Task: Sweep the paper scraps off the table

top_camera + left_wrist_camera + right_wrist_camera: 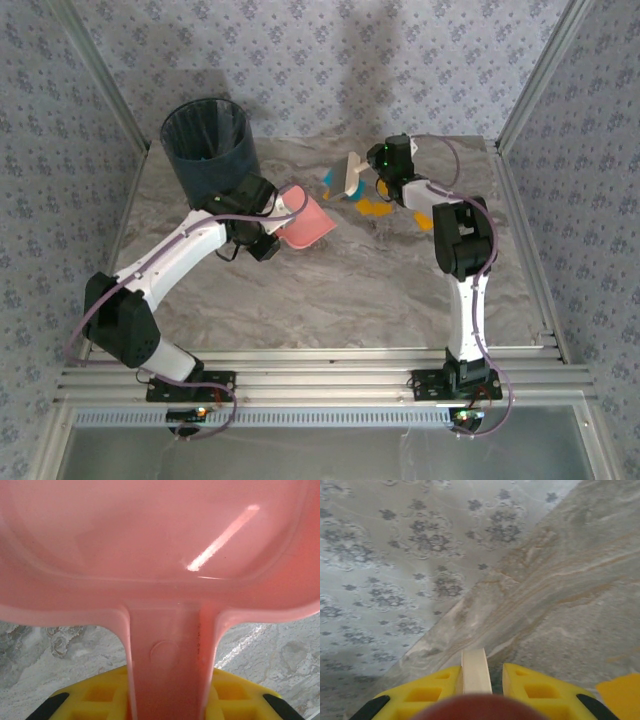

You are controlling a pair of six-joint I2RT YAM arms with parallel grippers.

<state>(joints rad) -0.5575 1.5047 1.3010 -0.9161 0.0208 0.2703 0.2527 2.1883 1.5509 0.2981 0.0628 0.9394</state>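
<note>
Two tools, one scatter of litter, one bin: my holdings at this moment.

1. Left jaws: closed on the handle of the pink dustpan (pixel 170 645). The handle runs straight between my yellow fingers (pixel 240 692), so the tray points away from my wrist. From above, the dustpan (pixel 306 220) sits left of the litter with its open mouth turned right, which I judge is how it must face to receive what gets pushed over. I cannot tell whether its lip touches the bench (pixel 350 300).

2. Right jaws: narrow, clamped on the pale wooden handle of a brush (pixel 476 670). From above, the brush (pixel 350 175) hangs at the far side of the scatter, head down, just beside the teal bits. I judge it is placed there so that a stroke drives the paper left towards the pan.

3. Paper scraps (pixel 375 207): orange and teal pieces, far middle of the bench, between the dustpan and my right arm. One orange piece (pixel 622 695) lies just right of my right fingers. None can be seen in the tray.

4. Bin (pixel 208 145): dark, upright, far left corner, near the dustpan arm; a short carry once the tray is loaded.

Status: sweeping not yet done; the scraps lie on the stone.
</note>
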